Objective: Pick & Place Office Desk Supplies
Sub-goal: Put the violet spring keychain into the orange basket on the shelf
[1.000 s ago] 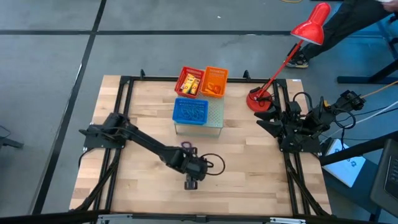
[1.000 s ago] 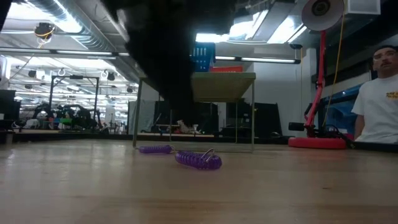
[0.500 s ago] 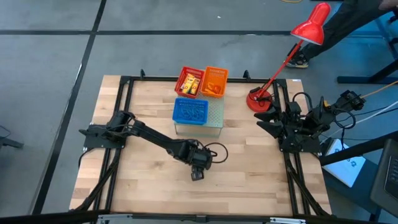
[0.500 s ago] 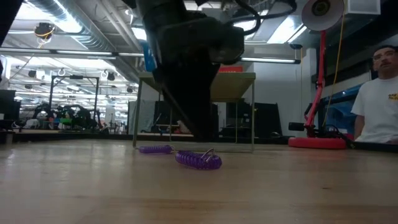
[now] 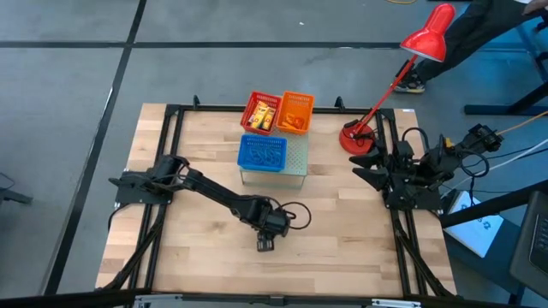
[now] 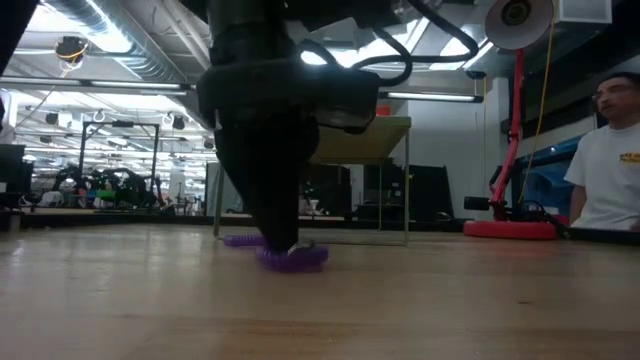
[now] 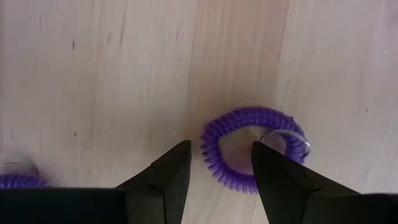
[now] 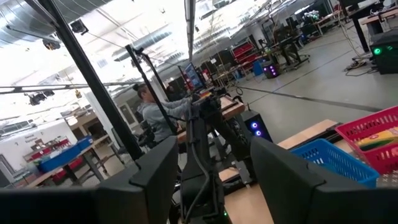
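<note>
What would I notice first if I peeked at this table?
The left gripper, open, is down over a purple coil near the table's front middle. Behind it sit red, orange and blue baskets, and a red lamp leans at the far right corner.

Two dark jointed arms, black looping cables, blunt wedge-shaped black jaws

No text, label, brand, number or sign can be read on anything in these views
</note>
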`<control>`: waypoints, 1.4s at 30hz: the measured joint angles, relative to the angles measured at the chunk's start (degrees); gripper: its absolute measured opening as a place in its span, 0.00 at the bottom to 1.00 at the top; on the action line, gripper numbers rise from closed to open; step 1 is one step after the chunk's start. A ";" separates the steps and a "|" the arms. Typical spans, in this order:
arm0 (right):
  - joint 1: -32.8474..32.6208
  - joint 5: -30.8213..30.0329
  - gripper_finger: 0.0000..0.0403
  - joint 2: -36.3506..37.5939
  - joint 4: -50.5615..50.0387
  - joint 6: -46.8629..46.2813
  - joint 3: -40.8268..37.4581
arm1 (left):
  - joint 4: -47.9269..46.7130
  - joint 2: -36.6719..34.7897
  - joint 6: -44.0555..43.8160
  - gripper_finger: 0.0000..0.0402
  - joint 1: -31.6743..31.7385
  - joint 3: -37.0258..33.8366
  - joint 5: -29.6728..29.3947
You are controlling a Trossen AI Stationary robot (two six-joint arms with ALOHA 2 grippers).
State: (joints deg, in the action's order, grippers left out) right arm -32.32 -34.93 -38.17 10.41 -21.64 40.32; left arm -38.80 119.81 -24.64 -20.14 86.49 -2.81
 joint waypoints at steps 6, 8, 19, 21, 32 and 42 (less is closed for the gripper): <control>0.01 -0.18 0.51 0.00 -0.39 -0.25 0.00 | -0.40 1.17 -1.64 0.40 0.77 0.21 0.18; 0.00 -0.18 0.51 0.00 -0.36 -0.27 0.00 | -0.04 1.22 -1.74 0.36 1.10 0.15 0.71; 0.01 -0.83 0.51 0.00 -0.21 -0.36 0.00 | 5.04 1.04 -3.20 0.03 2.91 0.10 9.28; 0.00 -0.62 0.51 0.00 -0.21 -0.40 0.00 | 9.19 1.25 -3.50 0.04 3.03 0.66 11.29; 0.01 -0.08 0.51 0.01 -0.28 0.66 0.00 | 14.38 1.04 -3.41 0.02 6.39 13.08 12.97; 0.00 0.06 0.51 0.14 -0.19 0.69 0.00 | 10.63 0.91 1.40 0.01 11.91 29.78 11.82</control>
State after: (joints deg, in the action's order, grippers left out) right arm -32.32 -34.87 -38.04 10.22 -20.95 40.32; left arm -28.18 120.73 -23.24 -8.23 116.27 9.01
